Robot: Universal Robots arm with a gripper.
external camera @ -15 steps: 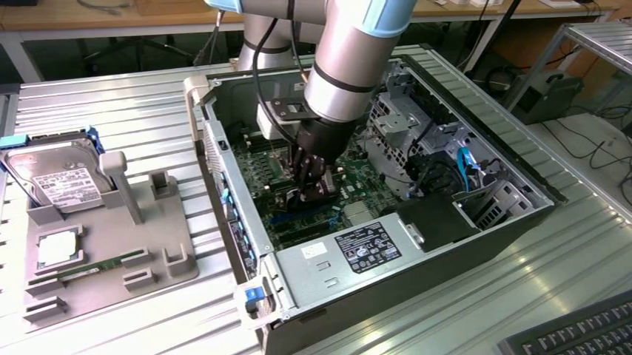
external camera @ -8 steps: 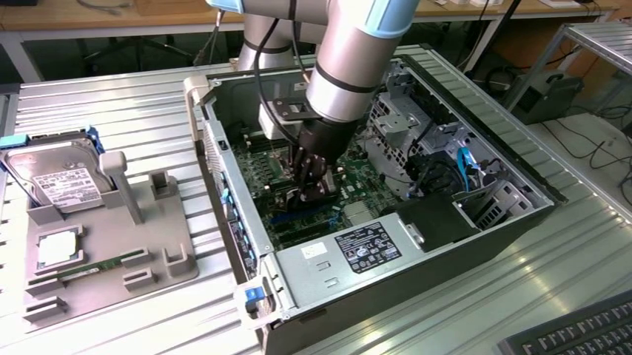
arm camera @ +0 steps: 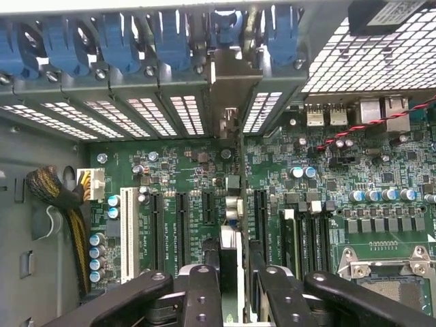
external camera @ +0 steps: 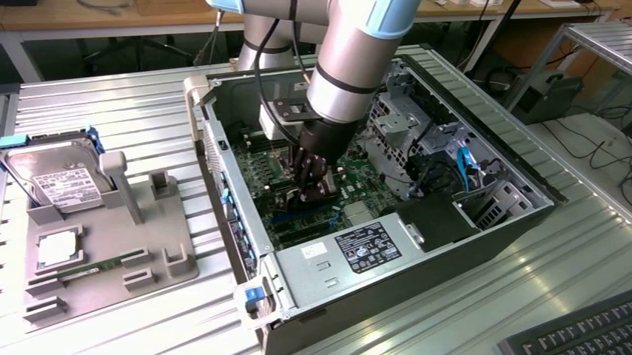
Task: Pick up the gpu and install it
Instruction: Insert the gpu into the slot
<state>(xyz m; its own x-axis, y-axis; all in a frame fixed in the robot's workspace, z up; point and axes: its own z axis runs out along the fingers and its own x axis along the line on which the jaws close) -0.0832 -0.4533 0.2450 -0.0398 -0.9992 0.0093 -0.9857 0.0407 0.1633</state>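
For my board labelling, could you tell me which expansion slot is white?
The long slot nearest the braided yellow-and-black cable bundle, at the row's outer end; the other slots are black.

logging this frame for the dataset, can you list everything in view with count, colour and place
computer case: one, black and silver, open, centre of the ribbed table
motherboard: one, green, inside the case
gpu: one, dark card, silver bracket, edge-on between the fingers, over a motherboard slot
hard drive: one, silver, white label, standing in the holder
holder: one, grey, exterior view's left
keyboard: one, black, near corner
table: one, silver
gripper: one, black, inside the case, closed on the gpu
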